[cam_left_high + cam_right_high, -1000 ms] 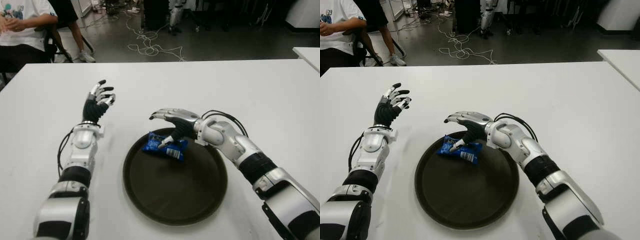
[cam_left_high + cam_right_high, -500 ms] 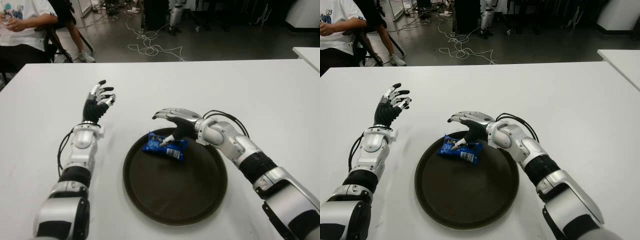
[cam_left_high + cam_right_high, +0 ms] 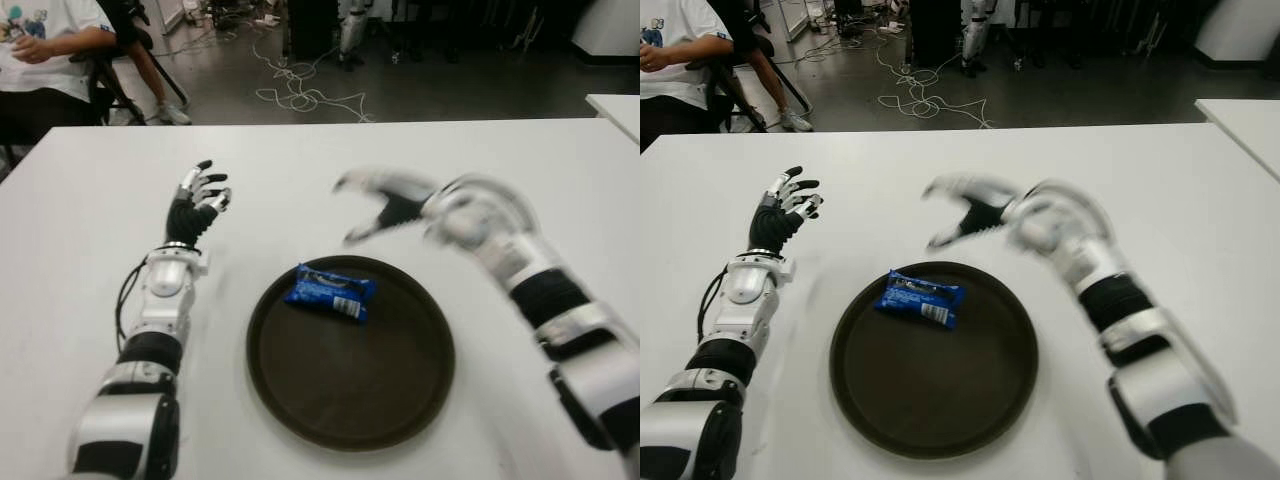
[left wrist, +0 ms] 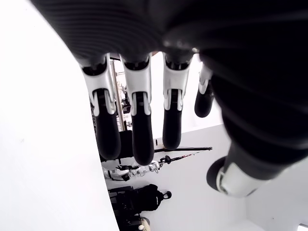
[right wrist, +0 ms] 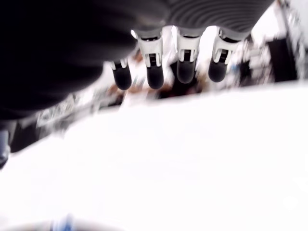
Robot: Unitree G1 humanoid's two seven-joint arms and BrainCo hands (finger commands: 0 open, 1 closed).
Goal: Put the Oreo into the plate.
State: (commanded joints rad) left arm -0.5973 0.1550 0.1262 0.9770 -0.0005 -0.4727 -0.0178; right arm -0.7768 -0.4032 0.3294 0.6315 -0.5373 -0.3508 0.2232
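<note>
- Oreo packet (image 3: 330, 292), blue, lies flat inside the dark round plate (image 3: 400, 400), toward its far left rim.
- We see the right hand (image 3: 385, 205) above the white table (image 3: 520, 160) just beyond the plate, blurred, fingers seemingly spread and holding nothing.
- We find the left hand (image 3: 198, 198) left of the plate, fingers extended, empty.

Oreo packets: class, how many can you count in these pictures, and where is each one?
1. The single blue Oreo packet lies inside the dark round plate, towards its far-left part. Neither the right hand nor the left hand holds another; none shows elsewhere on the table.
</note>
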